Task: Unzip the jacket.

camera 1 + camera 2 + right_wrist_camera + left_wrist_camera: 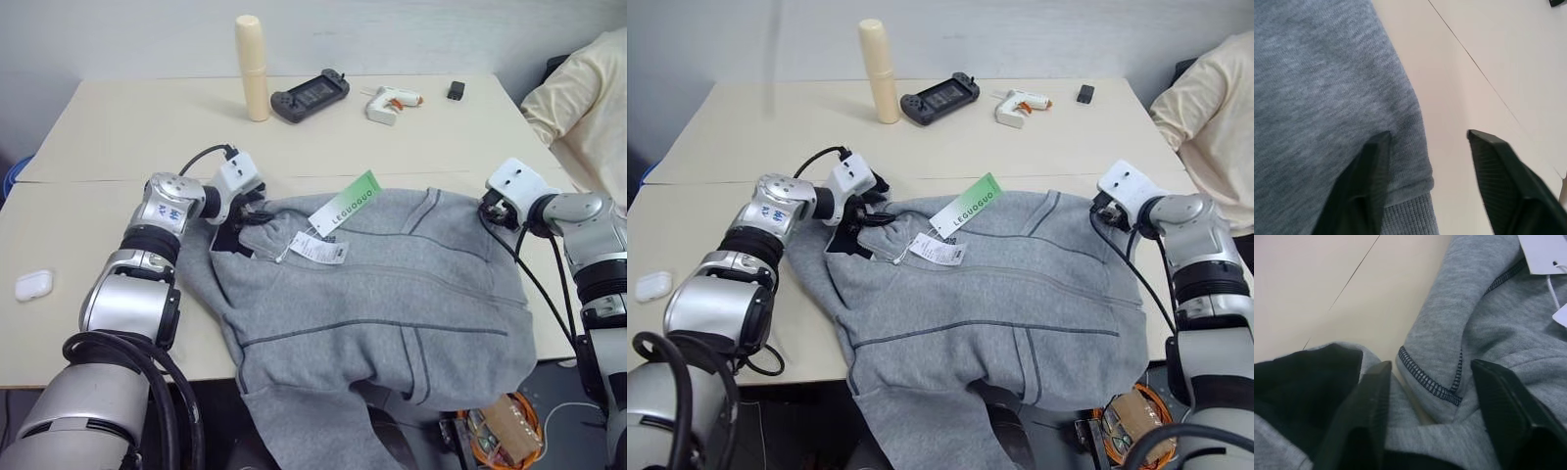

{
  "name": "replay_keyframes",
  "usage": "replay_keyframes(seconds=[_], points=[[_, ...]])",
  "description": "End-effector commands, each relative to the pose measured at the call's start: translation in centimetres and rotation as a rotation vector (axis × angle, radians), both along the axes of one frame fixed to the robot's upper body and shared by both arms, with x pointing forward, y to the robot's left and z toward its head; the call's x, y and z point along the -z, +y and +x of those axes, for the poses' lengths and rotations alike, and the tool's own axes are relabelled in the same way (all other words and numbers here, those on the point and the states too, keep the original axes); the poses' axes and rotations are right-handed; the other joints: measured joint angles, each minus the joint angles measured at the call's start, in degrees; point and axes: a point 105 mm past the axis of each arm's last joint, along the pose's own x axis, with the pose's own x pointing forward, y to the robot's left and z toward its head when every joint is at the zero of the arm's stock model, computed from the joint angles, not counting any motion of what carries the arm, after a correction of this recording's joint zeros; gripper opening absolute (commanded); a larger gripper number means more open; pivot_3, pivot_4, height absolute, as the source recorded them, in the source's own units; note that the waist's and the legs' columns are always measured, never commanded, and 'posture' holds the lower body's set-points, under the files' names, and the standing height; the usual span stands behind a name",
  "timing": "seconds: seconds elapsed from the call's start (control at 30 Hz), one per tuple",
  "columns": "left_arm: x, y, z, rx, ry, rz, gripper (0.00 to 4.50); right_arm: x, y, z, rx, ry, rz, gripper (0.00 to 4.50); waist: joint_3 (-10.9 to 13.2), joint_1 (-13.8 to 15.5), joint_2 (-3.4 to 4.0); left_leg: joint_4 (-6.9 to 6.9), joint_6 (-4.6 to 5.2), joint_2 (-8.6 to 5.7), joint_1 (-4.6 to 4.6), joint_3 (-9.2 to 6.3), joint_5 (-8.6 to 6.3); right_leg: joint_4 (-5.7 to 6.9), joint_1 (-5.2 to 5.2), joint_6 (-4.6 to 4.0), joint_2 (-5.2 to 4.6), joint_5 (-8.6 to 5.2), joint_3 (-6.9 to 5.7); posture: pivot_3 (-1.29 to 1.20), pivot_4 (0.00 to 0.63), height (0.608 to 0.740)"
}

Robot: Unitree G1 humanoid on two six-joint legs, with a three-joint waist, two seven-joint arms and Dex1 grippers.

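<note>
The jacket [382,294] lies flat across the table's [108,127] front edge, zip still shut. My left gripper [1427,396] gapes at the collar, my right gripper [1425,171] gapes astride the hem corner. I should find the zip pull before closing.

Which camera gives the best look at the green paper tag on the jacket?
The left eye view: the green tag lies whole on the jacket near the collar, its lettering facing up. The right eye view shows it much the same. The left wrist view catches white tag corners; the right wrist view shows plain grey fabric.
</note>
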Motion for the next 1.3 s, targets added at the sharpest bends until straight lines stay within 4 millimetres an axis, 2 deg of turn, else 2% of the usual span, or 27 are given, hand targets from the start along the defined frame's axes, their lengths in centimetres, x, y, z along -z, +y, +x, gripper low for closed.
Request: replay_keyframes(seconds=[0.03,0.1,0.17,0.23,0.3,0.43,0.5,0.57,0.6,0.67,0.8,0.9,1.03,1.2,1.3], points=[[-2.4,1.0,0.1,-0.012,-0.062,-0.036,4.04,-2.7,-0.9,-0.6,-0.022,-0.083,-0.107,3.89,0.0,0.0,0.00,0.00,0.00,0.00,0.00,0.01,0.00,0.00,0.00,0.00,0.00,0.00,0.01,0.00,0.150,0.740],[-3.5,1.0,-0.2,0.014,-0.064,-0.084,4.49,-3.4,-0.7,-1.1,-0.065,-0.109,-0.154,4.46,0.0,0.0,0.00,-0.03,0.00,0.00,0.00,0.03,0.00,-0.01,-0.03,0.00,-0.01,0.00,0.04,0.00,0.150,0.740],[-5.0,0.6,-0.9,0.078,-0.059,-0.140,4.49,-4.2,0.1,-2.0,-0.115,-0.128,-0.146,4.46,0.0,0.1,0.00,-0.05,0.00,0.00,-0.02,0.05,0.00,-0.02,-0.06,0.00,-0.01,0.00,0.05,0.00,0.150,0.740],[-6.5,-0.2,-2.1,0.179,-0.039,-0.208,4.49,-4.7,1.9,-3.4,-0.193,-0.122,-0.056,4.46,0.0,0.3,0.00,-0.04,0.00,0.00,-0.03,0.05,0.00,-0.03,-0.05,0.00,-0.01,0.00,0.03,0.00,0.150,0.740],[-7.2,-1.0,-3.8,0.302,-0.011,-0.221,4.49,-5.4,3.9,-5.1,-0.267,-0.136,0.005,4.46,0.0,0.3,0.00,0.01,0.00,0.00,-0.05,0.02,0.00,-0.03,-0.04,0.00,0.01,0.00,0.03,0.00,0.150,0.740],[-5.5,-1.5,-7.1,0.479,0.024,-0.045,4.49,-6.0,9.6,-8.7,-0.449,-0.159,0.024,4.46,0.0,0.1,0.04,0.01,-0.05,0.02,0.06,-0.03,-0.03,0.01,0.03,0.00,0.04,0.00,0.07,0.00,0.150,0.740],[-4.5,-1.4,-8.6,0.541,0.056,0.030,4.49,-5.5,12.3,-9.8,-0.511,-0.172,0.021,4.46,0.0,0.0,0.05,0.00,-0.11,0.08,0.12,0.00,-0.06,0.01,0.04,-0.02,0.11,-0.01,0.15,0.00,0.150,0.740],[-2.8,-0.7,-9.0,0.549,0.070,0.133,4.49,-4.8,15.3,-10.3,-0.577,-0.200,0.011,4.46,0.0,0.0,0.04,0.04,-0.15,0.15,0.12,0.00,-0.06,0.03,0.03,-0.04,0.14,-0.02,0.17,0.00,0.150,0.740],[-1.9,-0.2,-8.9,0.541,0.071,0.183,4.49,-4.0,17.0,-10.4,-0.609,-0.212,0.018,4.46,0.0,0.1,0.04,0.06,-0.16,0.15,0.13,-0.02,-0.06,0.06,0.03,-0.06,0.13,-0.03,0.17,0.00,0.150,0.740],[-0.8,0.2,-8.7,0.528,0.071,0.228,4.49,-3.0,19.2,-10.3,-0.641,-0.222,0.025,4.46,0.0,0.1,0.03,0.11,-0.18,0.16,0.13,-0.05,-0.07,0.08,0.05,-0.10,0.12,-0.05,0.20,0.00,0.150,0.740],[-0.8,0.1,-7.7,0.490,0.052,0.207,4.49,-0.7,24.5,-9.0,-0.712,-0.231,0.036,4.46,0.0,0.8,0.02,0.18,-0.11,0.02,0.04,-0.07,-0.07,0.13,0.02,-0.10,0.02,-0.05,0.15,0.00,0.150,0.740],[-1.1,-0.1,-8.1,0.511,0.067,0.179,4.49,0.4,27.0,-8.3,-0.737,-0.226,0.050,4.46,0.0,0.8,0.02,0.19,-0.09,0.03,0.03,-0.08,-0.08,0.13,0.02,-0.10,0.04,-0.05,0.08,0.00,0.150,0.740],[-1.0,-0.5,-7.9,0.508,0.054,0.166,4.49,1.9,28.5,-7.3,-0.745,-0.211,0.027,4.46,0.0,0.9,0.02,0.19,-0.09,0.04,0.02,-0.10,-0.08,0.12,0.04,-0.10,0.06,-0.06,0.05,0.00,0.150,0.740],[-1.1,-1.3,-7.7,0.500,0.038,0.124,4.49,3.7,28.6,-7.3,-0.753,-0.175,-0.016,4.46,0.0,0.9,0.02,0.19,-0.08,0.03,0.02,-0.12,-0.07,0.12,0.06,-0.10,0.05,-0.06,0.06,0.00,0.150,0.740],[-1.2,-1.7,-7.5,0.494,0.021,0.111,4.49,4.1,28.2,-6.6,-0.712,-0.205,-0.048,4.46,0.0,0.5,0.02,0.19,-0.08,0.04,0.03,-0.12,-0.07,0.12,0.06,-0.10,0.07,-0.05,0.05,0.00,0.150,0.740]])
